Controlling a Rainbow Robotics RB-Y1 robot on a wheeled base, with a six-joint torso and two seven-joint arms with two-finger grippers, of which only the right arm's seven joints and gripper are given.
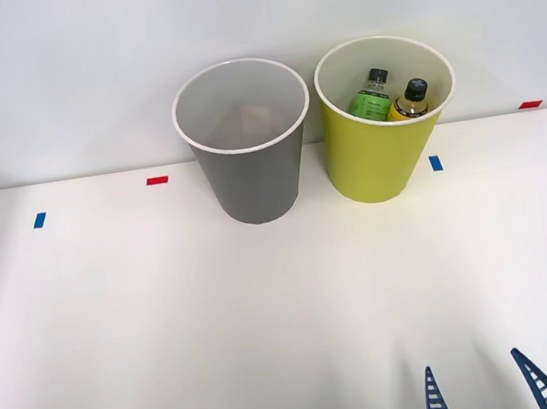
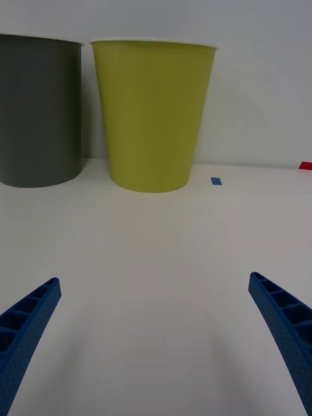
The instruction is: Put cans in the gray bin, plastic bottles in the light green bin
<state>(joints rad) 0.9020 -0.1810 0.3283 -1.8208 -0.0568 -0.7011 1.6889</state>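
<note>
Gray bin (image 1: 250, 182), yellow-green bin (image 1: 381, 160)

From my seat the worktop (image 1: 168, 319) lies bare and flat from its near edge out to the two bins at the far side, so I have open passage across the whole near and middle stretch. My pincer (image 1: 488, 390) sits at the near right edge with its fingers spread apart and nothing between them. The only obstacles are the gray bin (image 1: 250, 182) and the light green bin (image 1: 380, 155), standing upright just beside each other with a narrow gap between. Both mouths are open from above. Two plastic bottles (image 1: 390, 96) take up room inside the green one. A wall closes the far side behind the bins.
</note>
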